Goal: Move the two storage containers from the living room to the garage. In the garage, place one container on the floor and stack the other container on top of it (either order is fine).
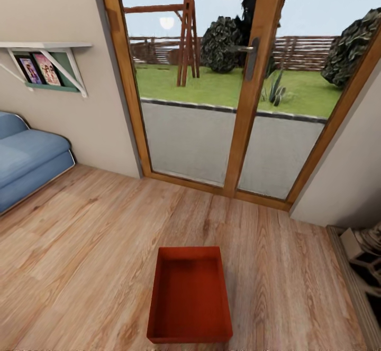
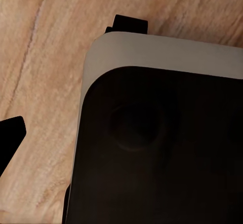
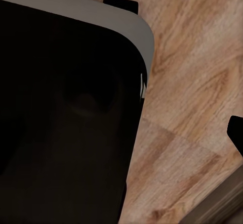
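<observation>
One red-orange storage container sits upright and empty on the light wood plank floor of the living room, low in the head view and just in front of me. In the left wrist view a single black fingertip shows at the picture's edge over the planks, beside my dark, grey-rimmed base. The right wrist view has another black fingertip at its edge, beside the same base. Neither fingertip touches the container, and how the jaws stand cannot be read.
Wood-framed glass doors to a garden stand straight ahead beyond the container. A blue sofa is at the left under a wall shelf. A wall corner and a pale object crowd the right.
</observation>
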Tool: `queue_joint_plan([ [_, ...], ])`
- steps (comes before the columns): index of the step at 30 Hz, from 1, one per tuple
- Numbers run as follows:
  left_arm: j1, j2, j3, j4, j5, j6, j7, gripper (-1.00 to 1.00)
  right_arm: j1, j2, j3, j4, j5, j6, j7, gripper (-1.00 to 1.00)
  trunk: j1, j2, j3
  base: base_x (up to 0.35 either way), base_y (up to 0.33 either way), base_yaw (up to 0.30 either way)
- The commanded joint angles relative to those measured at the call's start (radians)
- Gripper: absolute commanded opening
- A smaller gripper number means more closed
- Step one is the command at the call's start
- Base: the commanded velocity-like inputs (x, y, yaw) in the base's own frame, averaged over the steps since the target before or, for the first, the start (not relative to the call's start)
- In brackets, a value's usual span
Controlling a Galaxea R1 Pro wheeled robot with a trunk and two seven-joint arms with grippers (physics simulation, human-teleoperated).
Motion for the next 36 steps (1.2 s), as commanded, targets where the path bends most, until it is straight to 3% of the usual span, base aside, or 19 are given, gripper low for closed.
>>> queue_joint_plan([
  [1, 0.0, 0.0, -0.008, 0.001, 0.008, -0.003, 0.0, 1.0, -0.001, 0.0, 0.009, 0.003, -0.01, -0.006, 0.002, 1.0, 0.0, 0.0, -0.002, 0.0, 0.0, 0.0],
  [36, 0.0, 0.0, -0.008, 0.001, 0.008, -0.003, 0.0, 1.0, -0.001, 0.0, 0.01, 0.003, -0.01, -0.006, 0.001, 1.0, 0.0, 0.0, -0.058, 0.0, 0.0, 0.0],
])
